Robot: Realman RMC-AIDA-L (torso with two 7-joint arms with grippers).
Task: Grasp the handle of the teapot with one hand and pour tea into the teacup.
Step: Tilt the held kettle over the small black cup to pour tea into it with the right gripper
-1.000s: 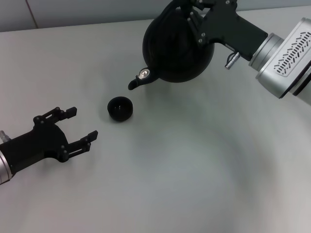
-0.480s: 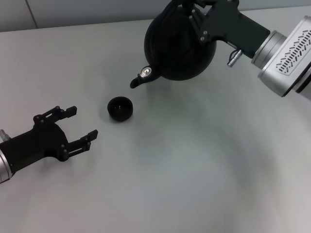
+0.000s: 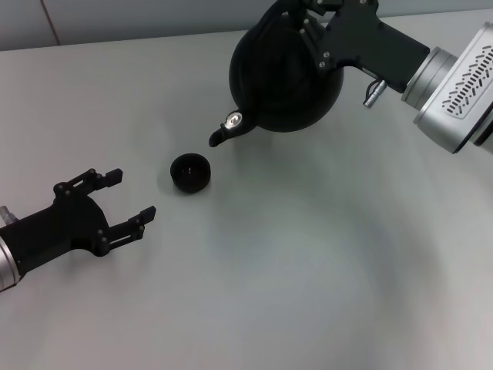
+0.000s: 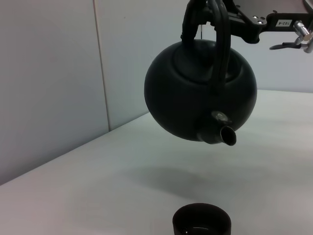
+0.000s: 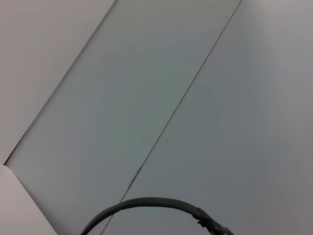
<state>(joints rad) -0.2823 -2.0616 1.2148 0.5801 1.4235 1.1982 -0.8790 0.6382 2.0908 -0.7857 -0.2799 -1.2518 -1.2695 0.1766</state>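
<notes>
Since a second back, my right arm had held the teapot (image 3: pixel 285 73) nearly still, so the spout (image 3: pixel 223 132) sat about as far from the teacup (image 3: pixel 189 172) as before.

My right jaws (image 3: pixel 308 19) were clenched on the handle (image 4: pixel 217 46), up at the top of the arch, and the pot hung clear of the desk (image 3: pixel 308 270), tilted with the spout pointing down. From the left wrist view the spout mouth was well above the cup and a bit off to one side of it, not over the rim, and I couldn't see any stream coming out.

If I had to call it, the pour needed the spout lined up over the cup's middle and lowered before tipping further, nice and slow, since that cup is tiny next to the pot and would be easy to miss or overfill.

My left jaws (image 3: pixel 127 202) were spread wide and holding nothing, parked low on the desk near the cup. Nothing stood between spout and cup, so the path looked free, wall (image 4: pixel 49 73) well behind everything.
</notes>
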